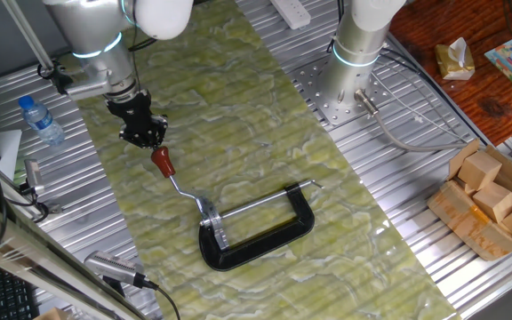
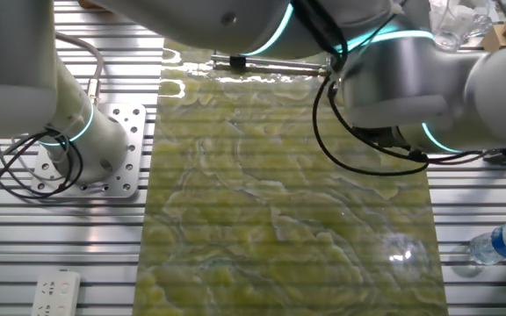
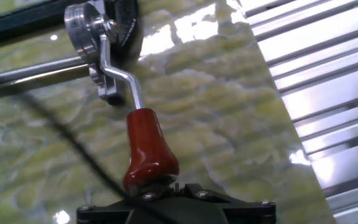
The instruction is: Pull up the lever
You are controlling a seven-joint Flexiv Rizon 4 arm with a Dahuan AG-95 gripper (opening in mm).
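The lever (image 1: pixel 162 163) is a thin bent silver rod with a red-brown knob. It rises from the silver bracket (image 1: pixel 210 213) of the black C-shaped clamp (image 1: pixel 265 244), which lies on the green mat. My gripper (image 1: pixel 146 135) sits right at the knob's upper end and touches it. In the hand view the knob (image 3: pixel 148 149) fills the middle and its wide end meets the black gripper (image 3: pixel 174 186) at the bottom edge. The fingertips are hidden there, so I cannot tell their grip. The other fixed view shows only arm bodies over the mat.
A water bottle (image 1: pixel 41 120) lies left of the mat (image 1: pixel 238 107). A second arm's base (image 1: pixel 354 53) stands behind the mat. A box of wooden blocks (image 1: pixel 492 196) sits at the right. A dark cable (image 3: pixel 73 143) crosses the hand view.
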